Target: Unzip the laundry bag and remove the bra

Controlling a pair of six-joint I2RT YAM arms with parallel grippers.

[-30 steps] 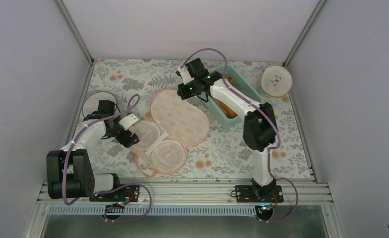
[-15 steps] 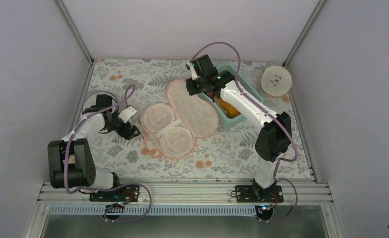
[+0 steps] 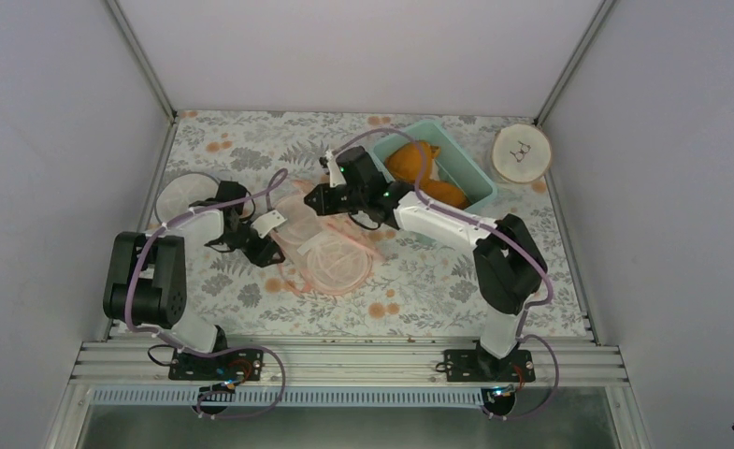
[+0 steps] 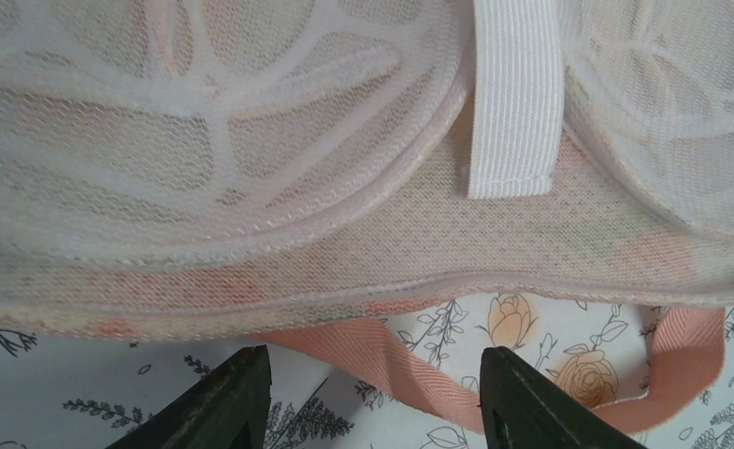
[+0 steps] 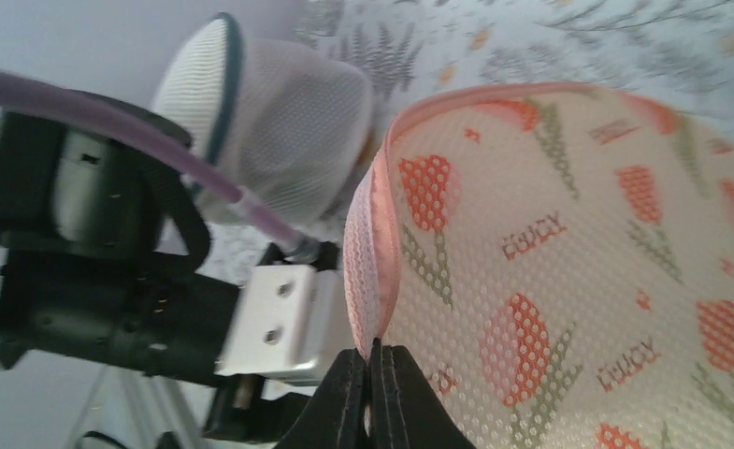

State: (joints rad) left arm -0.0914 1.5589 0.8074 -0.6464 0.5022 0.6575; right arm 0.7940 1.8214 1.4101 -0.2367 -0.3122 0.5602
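Tabletop [image 3: 438, 281]: laundry bag [image 3: 330, 267] now half-folded

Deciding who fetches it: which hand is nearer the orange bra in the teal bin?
Right. The right hand, pinching the rim of the laundry bag, is a short way from the bin holding the bra; the left hand, open, is at the bag's opposite edge, farther off.

Small repeated word, seemingly "LUCKY", printed on the laundry bag [image 5: 568, 281] mesh
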